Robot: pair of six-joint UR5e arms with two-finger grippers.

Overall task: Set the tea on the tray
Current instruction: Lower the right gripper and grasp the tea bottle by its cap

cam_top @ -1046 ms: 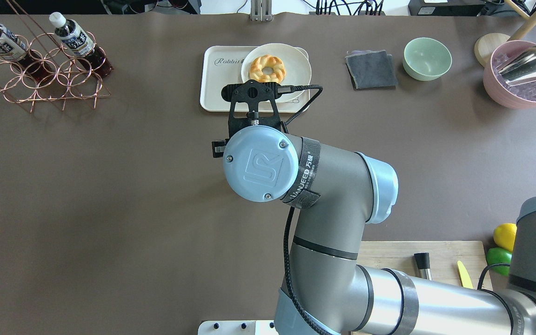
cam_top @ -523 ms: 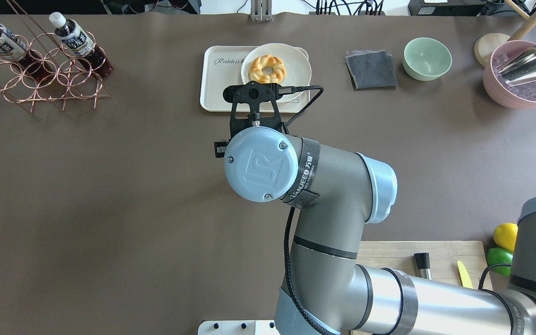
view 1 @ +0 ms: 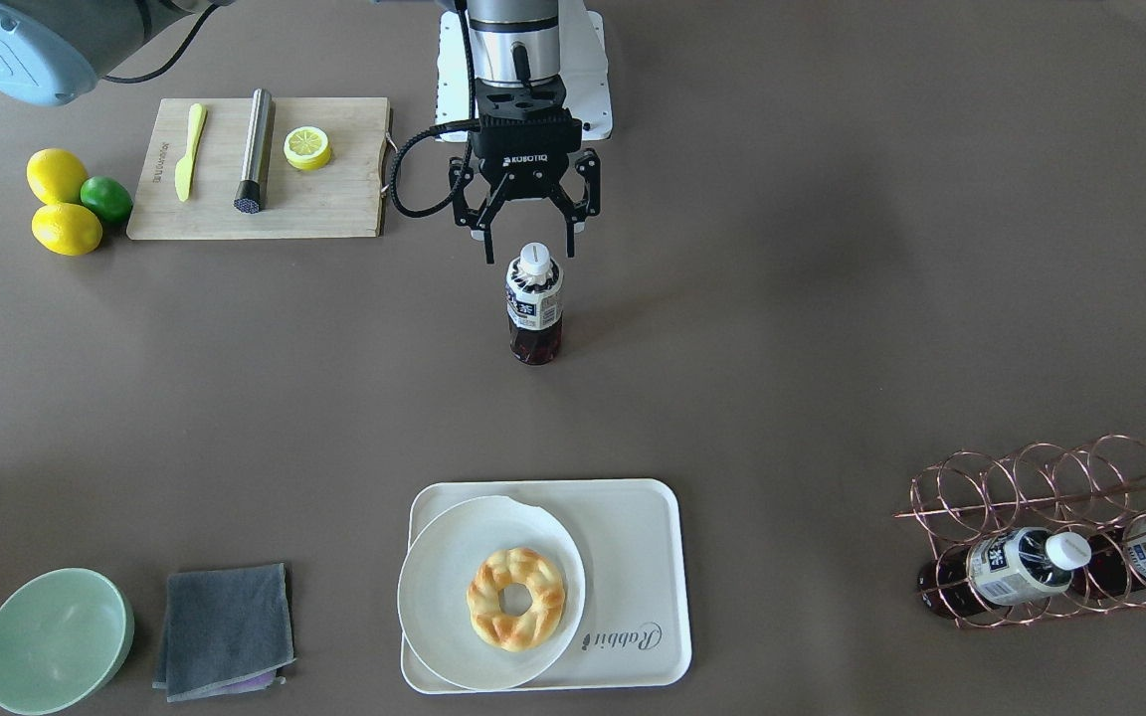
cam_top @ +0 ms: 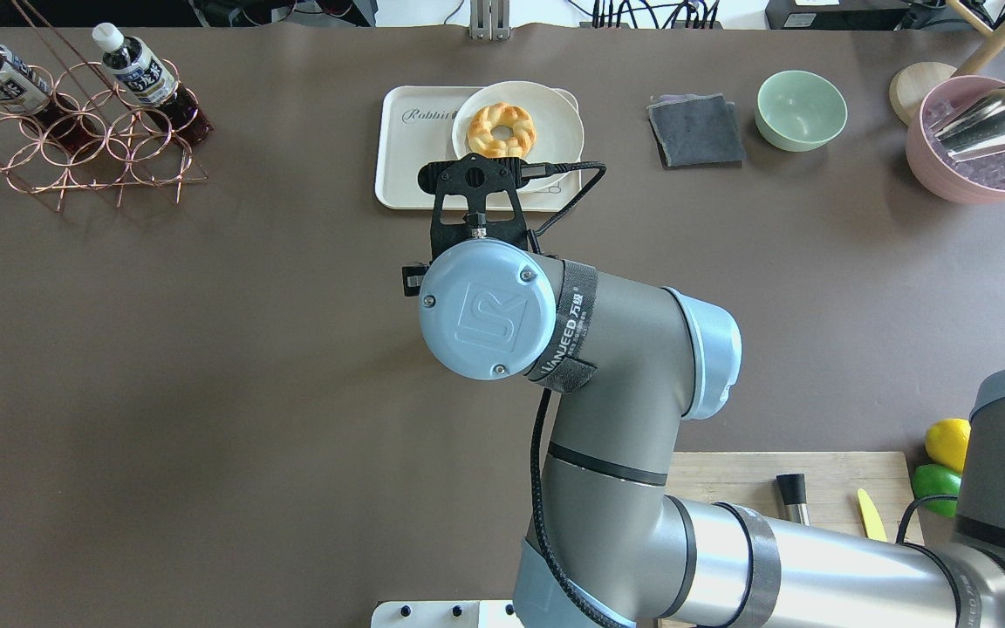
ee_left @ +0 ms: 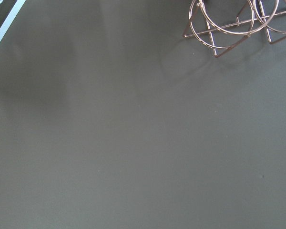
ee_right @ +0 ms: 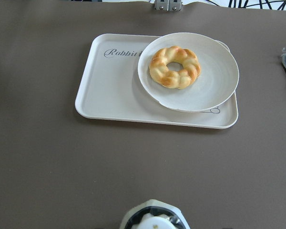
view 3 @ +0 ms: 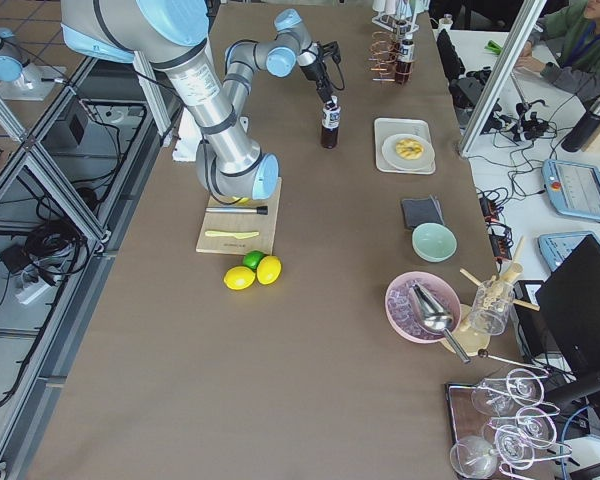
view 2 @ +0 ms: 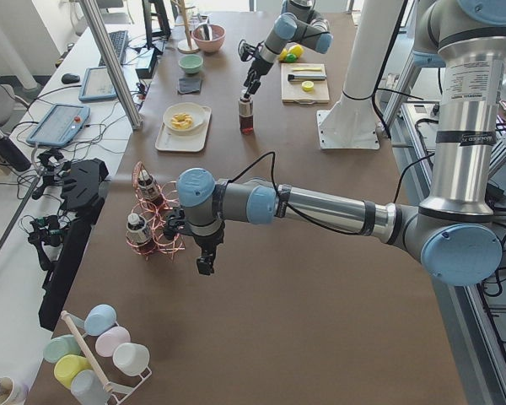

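Right gripper (view 1: 530,247) is hovering, jaws spread, just over the cap of the tea bottle (view 1: 534,308), which is standing upright mid-table, well short of the Rabbit tray (view 1: 633,542) on the far side. Looks like pre-grasp. Next move needs lowering around the bottle, clamping, then carrying it to the tray's bare end beside the plate (view 1: 444,557). Left gripper (view 2: 204,263): empty, can't tell whether it's open or closed.

Tray (ee_right: 109,81) reads "Rabbit"; right claw (view 1: 530,251) reads "ROBOTIQ".

A brown table (view 1: 235,398) is carrying a cream-white rectangular tray (view 1: 633,557). A clear plastic tea bottle (view 1: 535,308) is standing upright mid-table.
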